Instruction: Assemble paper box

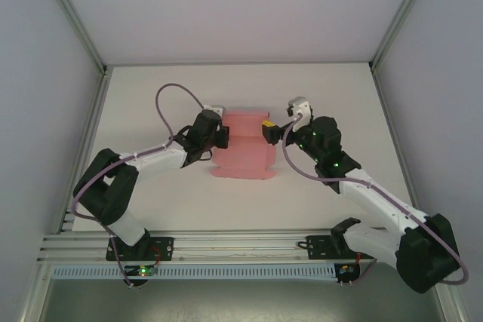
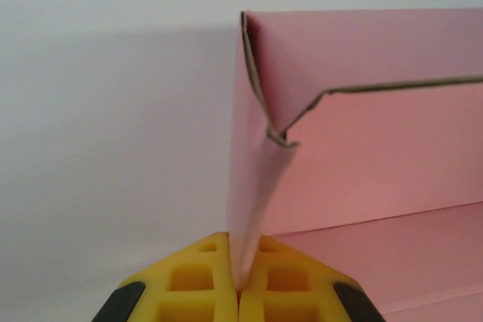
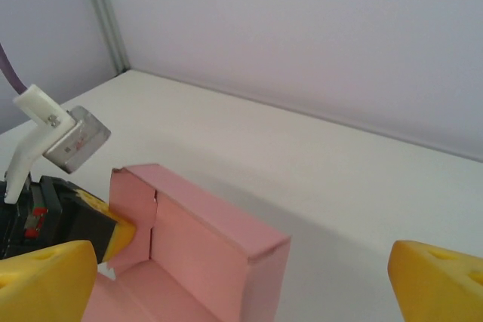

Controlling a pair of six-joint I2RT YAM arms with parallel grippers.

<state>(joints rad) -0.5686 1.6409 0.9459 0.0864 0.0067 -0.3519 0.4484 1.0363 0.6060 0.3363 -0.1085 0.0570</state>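
Paper box [image 1: 245, 148] edge pinched, right gripper [image 1: 269, 130] spread

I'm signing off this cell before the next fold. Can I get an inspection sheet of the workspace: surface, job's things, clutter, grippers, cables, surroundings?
Surface: white table, plain and flat.
Job's things: pink paper box, partly folded, far wall and end flaps raised, near panel lying flat.
Clutter: nothing seen.
Grippers: left gripper shut on the box's upright left-end flap; right gripper open at the right end, holding nothing.
Cables: purple cable looped behind the left wrist, another along the right arm, both off the box.
Surroundings: plain walls, aluminium frame post, mounting rail at the near edge.
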